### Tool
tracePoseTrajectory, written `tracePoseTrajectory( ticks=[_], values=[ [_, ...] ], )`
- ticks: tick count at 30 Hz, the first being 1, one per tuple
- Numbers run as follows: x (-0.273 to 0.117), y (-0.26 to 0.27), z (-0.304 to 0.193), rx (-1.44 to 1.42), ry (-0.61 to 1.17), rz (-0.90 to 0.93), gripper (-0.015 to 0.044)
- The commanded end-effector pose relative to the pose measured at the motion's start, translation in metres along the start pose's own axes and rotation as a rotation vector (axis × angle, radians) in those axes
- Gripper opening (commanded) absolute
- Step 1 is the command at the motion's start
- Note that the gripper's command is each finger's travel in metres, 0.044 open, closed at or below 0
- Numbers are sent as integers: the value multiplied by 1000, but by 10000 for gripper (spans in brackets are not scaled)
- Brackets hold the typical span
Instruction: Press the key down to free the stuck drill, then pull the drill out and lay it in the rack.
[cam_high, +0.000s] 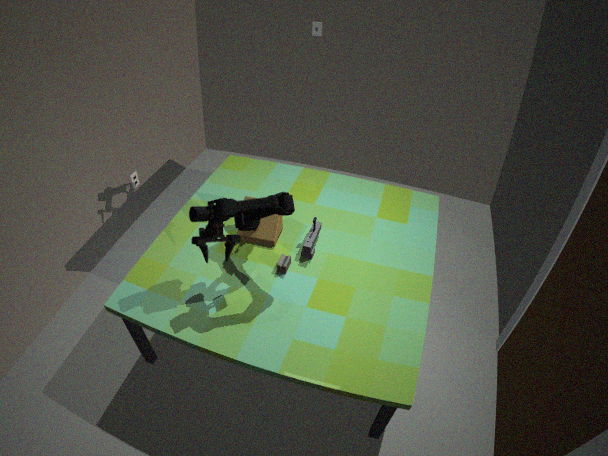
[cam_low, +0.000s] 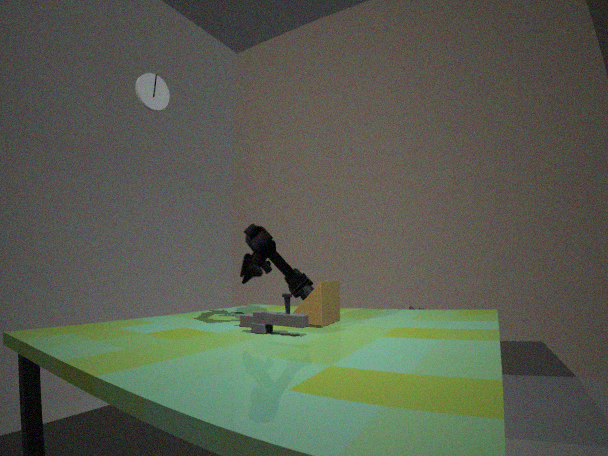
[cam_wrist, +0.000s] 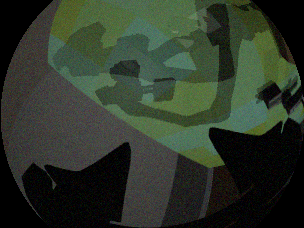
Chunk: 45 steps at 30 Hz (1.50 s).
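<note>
Black from end to end, the robot arm (cam_high: 255, 206) (cam_low: 282, 262) leans out over the green and yellow patchwork surface (cam_high: 380, 277) (cam_low: 430, 395) (cam_wrist: 150, 27). Its fingers (cam_high: 217, 259) (cam_low: 244, 281) are spread well apart and released, with nothing between them, hanging above the surface on the nine-to-ten-o'clock side as I look at the top view. From them, the orange-brown wedge block (cam_high: 265, 232) (cam_low: 328, 304) sits toward two o'clock, partly under the arm in that view. Farther along, between two and three o'clock, lies a long grey block (cam_high: 311, 242) (cam_low: 282, 319) (cam_wrist: 294, 99). A dark pin (cam_high: 315, 223) (cam_low: 286, 302) stands upright at its twelve-to-one-o'clock end, with a wider head on top; it looks to me like the drill, still in the block, though I can't be sure, and I can't pick out the key. Just beside the long block, toward eight o'clock and apart from it, is a small grey block (cam_high: 284, 263) (cam_low: 246, 320) (cam_wrist: 271, 95), perhaps the rack; its shape is too small to settle that. Over on the wall in the exterior view, toward ten o'clock, I see a pale round clock (cam_low: 152, 91).
</note>
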<state>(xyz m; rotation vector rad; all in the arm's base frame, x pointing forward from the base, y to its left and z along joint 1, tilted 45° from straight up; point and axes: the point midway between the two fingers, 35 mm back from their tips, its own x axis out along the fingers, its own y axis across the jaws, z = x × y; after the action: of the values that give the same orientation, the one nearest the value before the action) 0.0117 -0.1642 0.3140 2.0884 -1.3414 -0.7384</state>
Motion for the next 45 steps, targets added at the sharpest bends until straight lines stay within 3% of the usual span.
tracePoseTrajectory(
  ticks=[1,10,15,33,45],
  values=[
    [0,0,0,0,0,0,374],
    [1,-1,0,-2,2,-12,138],
    [13,-9,0,-26,28,-147,6],
    [73,-99,-21,-397,170,-856,0],
    [78,-200,-51,-894,332,-1279,0]
  ],
)
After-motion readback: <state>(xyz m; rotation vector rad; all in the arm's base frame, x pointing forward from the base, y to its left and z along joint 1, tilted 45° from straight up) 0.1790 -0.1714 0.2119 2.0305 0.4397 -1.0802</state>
